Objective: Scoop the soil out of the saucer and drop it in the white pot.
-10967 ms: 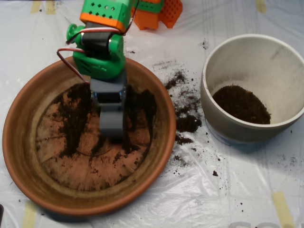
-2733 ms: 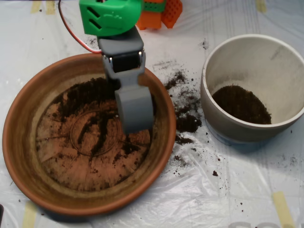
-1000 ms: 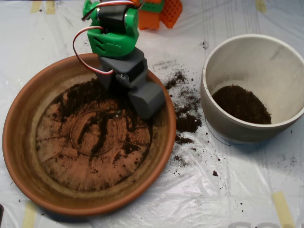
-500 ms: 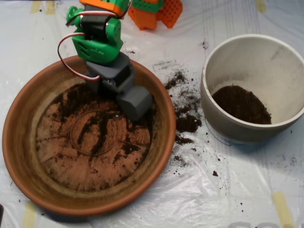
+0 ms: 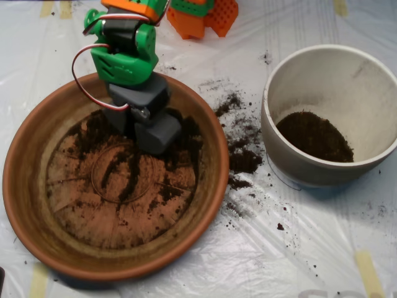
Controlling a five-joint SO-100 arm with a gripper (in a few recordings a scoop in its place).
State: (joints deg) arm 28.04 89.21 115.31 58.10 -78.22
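The terracotta saucer lies at the left, holding thin streaks and clumps of dark soil mostly along its upper half. My grey scoop hangs from the green arm over the saucer's upper middle, low above the soil, its tip pointing down and right. I see a small gap between its shells. The white pot stands at the right with a dark mound of soil on its bottom.
Spilled soil crumbs lie on the clear plastic sheet between saucer and pot. An orange block sits at the top edge beside the arm's base. Yellow tape strips mark the sheet's corners.
The scoop has moved a little left over the saucer's upper middle and stayed at about the same height. The soil in the saucer looks much the same.
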